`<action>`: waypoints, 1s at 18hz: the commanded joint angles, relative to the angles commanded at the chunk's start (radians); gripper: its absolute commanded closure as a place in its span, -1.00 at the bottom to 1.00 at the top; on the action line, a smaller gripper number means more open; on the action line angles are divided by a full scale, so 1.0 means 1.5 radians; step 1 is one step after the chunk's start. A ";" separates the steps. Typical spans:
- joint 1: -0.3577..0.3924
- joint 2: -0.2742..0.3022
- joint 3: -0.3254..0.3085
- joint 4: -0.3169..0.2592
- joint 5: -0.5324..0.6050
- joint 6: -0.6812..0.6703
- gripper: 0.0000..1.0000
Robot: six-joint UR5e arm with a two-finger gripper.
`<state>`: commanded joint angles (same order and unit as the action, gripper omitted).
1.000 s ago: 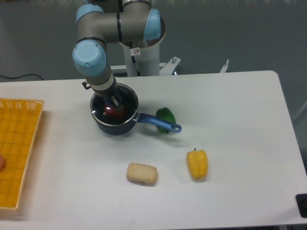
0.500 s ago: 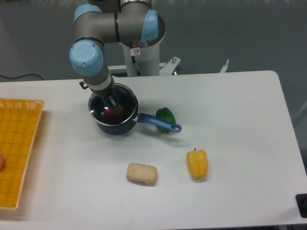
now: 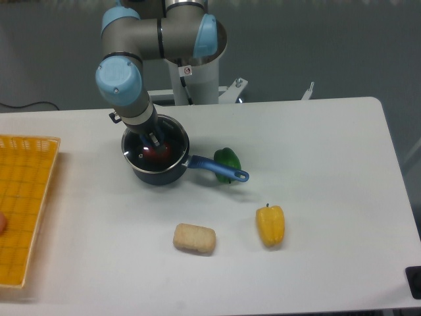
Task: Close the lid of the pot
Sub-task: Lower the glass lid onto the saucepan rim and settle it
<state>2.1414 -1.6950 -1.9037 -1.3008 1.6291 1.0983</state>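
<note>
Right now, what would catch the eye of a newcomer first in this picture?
The arm reaches down over the pot at the left rear of the table, with something red inside. Then the bright colours: a yellow pepper in front, a green pepper behind the pot's handle, and an orange basket at the left edge.

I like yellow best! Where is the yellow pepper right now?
The yellow pepper lies toward the table's front, right of the bread-like block and below the green pepper.
</note>
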 joint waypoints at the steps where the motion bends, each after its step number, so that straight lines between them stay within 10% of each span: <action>1: 0.001 0.000 0.001 0.000 -0.001 0.000 0.24; 18: 0.002 -0.001 0.003 0.002 -0.001 0.000 0.20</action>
<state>2.1445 -1.6966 -1.8991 -1.2977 1.6276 1.0983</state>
